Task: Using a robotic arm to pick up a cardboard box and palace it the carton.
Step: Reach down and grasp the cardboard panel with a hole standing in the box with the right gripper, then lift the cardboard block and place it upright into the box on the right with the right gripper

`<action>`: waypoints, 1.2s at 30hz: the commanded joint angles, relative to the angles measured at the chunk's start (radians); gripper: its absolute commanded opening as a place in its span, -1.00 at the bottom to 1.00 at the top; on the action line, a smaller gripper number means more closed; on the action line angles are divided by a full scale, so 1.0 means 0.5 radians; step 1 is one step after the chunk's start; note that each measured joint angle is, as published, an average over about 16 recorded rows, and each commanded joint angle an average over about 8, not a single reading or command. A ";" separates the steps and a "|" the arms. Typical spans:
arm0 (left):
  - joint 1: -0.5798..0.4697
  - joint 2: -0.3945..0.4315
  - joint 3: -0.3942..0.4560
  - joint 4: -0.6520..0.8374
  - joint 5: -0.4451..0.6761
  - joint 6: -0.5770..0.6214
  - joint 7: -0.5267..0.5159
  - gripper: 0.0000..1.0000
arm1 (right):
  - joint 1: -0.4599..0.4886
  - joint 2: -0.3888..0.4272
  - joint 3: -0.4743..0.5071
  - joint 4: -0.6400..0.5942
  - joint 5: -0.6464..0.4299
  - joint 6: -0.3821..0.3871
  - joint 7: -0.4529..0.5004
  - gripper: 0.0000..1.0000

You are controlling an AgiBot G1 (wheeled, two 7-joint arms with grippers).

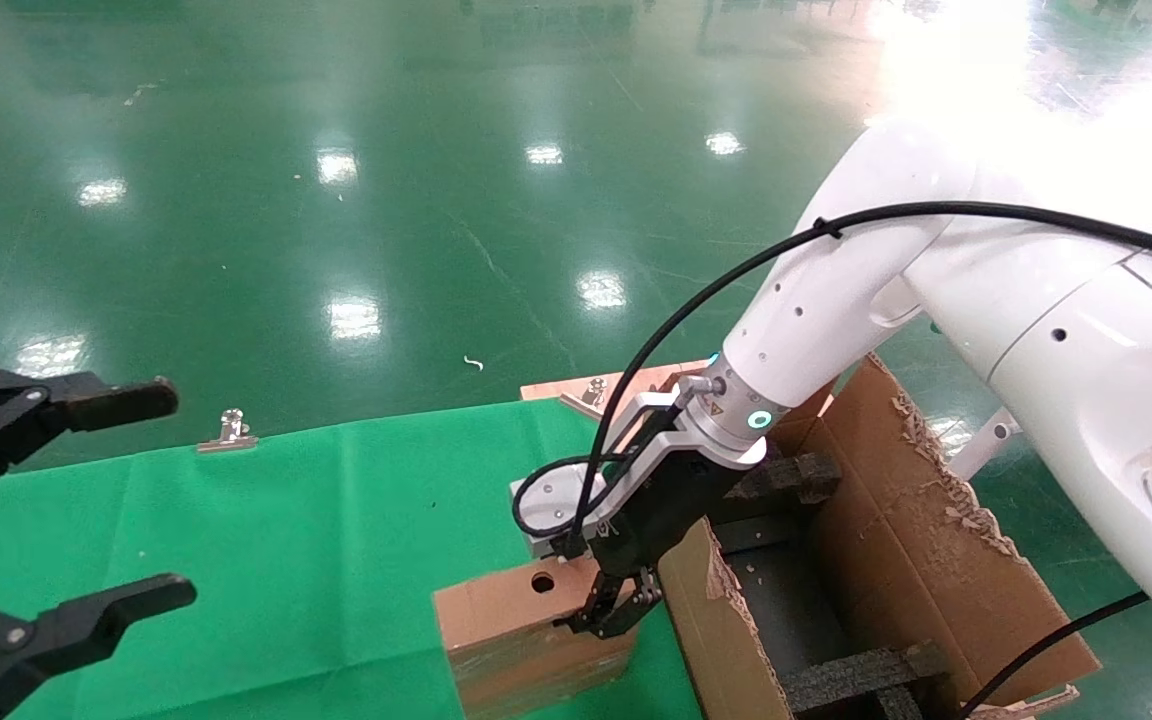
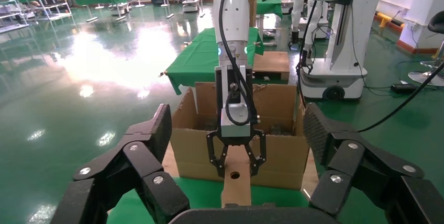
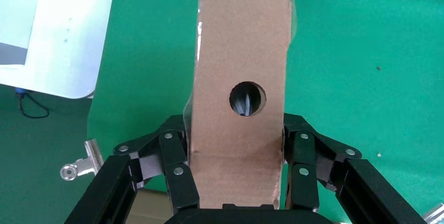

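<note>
Presently the small closed brown cardboard box point(image 1: 521, 640), standing on the green-clothed surface point(image 1: 286, 540) just beside the large ragged-flapped brown carton point(image 1: 896, 560), is between the right gripper's point(image 1: 614, 608) closing black fingers point(image 3: 178, 174). The left gripper point(image 1: 56, 520) is held spread open and empty, well apart.

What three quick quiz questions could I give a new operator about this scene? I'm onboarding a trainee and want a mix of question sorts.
1. True or false: the right gripper straddles the small cardboard box, one finger on each side.
2. Multiple choice: the box stands on A) the green floor, B) the green tablecloth, C) the black foam inside the carton.
3. Fill in: the box face looking at the right wrist camera has a round ____.

Key
1. True. The right wrist view shows the fingers flanking the box.
2. B. It stands beside the carton, not in it. The left gripper hangs open, well away.
3. Hole.
</note>
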 commanded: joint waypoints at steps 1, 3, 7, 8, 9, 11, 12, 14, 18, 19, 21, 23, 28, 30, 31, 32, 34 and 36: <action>0.000 0.000 0.000 0.000 0.000 0.000 0.000 1.00 | -0.001 0.000 0.001 0.001 0.000 -0.002 0.000 -1.00; 0.000 0.000 0.000 0.000 0.000 0.000 0.000 1.00 | 0.000 0.001 0.000 0.001 0.000 0.003 0.000 -1.00; 0.000 0.000 0.000 0.000 0.000 0.000 0.000 1.00 | 0.031 0.017 0.008 -0.003 0.018 0.017 0.003 -1.00; 0.000 0.000 0.000 0.000 0.000 0.000 0.000 1.00 | 0.051 0.025 0.013 -0.006 0.027 0.019 0.004 -1.00; 0.000 0.000 0.000 0.000 0.000 0.000 0.000 1.00 | 0.081 0.035 0.018 -0.011 0.037 0.019 0.004 -1.00; 0.000 0.000 0.000 0.000 0.000 0.000 0.000 1.00 | 0.157 0.056 0.027 -0.026 0.060 0.015 0.002 -1.00; 0.000 0.000 0.000 0.000 0.000 0.000 0.000 1.00 | 0.204 0.067 0.032 -0.036 0.072 0.011 0.000 -1.00; 0.000 0.000 0.000 0.000 0.000 0.000 0.000 1.00 | 0.309 0.087 0.034 -0.059 0.092 0.004 -0.008 -1.00; 0.000 0.000 0.000 0.000 0.000 0.000 0.000 1.00 | 0.529 0.119 0.018 -0.112 0.127 -0.007 -0.037 -1.00; 0.000 0.000 0.000 0.000 0.000 0.000 0.000 1.00 | 0.582 0.126 0.010 -0.126 0.135 -0.009 -0.046 -1.00; 0.000 0.000 0.000 0.000 0.000 0.000 0.000 1.00 | 0.678 0.142 -0.007 -0.154 0.158 -0.012 -0.064 -1.00; 0.000 0.000 0.000 0.000 0.000 0.000 0.000 1.00 | 0.758 0.158 -0.029 -0.180 0.184 -0.014 -0.081 -1.00; 0.000 0.000 0.000 0.000 0.000 0.000 0.000 1.00 | 0.883 0.218 -0.108 -0.236 0.249 -0.016 -0.107 -1.00; 0.000 0.000 0.000 0.000 0.000 0.000 0.000 1.00 | 0.915 0.261 -0.149 -0.252 0.261 -0.016 -0.108 -1.00; 0.000 0.000 0.000 0.000 0.000 0.000 0.000 1.00 | 0.932 0.287 -0.170 -0.257 0.263 -0.015 -0.106 -1.00; 0.000 0.000 0.000 0.000 0.000 0.000 0.000 1.00 | 0.949 0.316 -0.192 -0.260 0.265 -0.015 -0.102 -1.00; 0.000 0.000 0.000 0.000 0.000 0.000 0.000 1.00 | 0.987 0.383 -0.240 -0.256 0.256 -0.016 -0.088 -1.00; 0.000 0.000 0.000 0.000 0.000 0.000 0.000 1.00 | 1.030 0.462 -0.292 -0.239 0.243 -0.019 -0.064 -1.00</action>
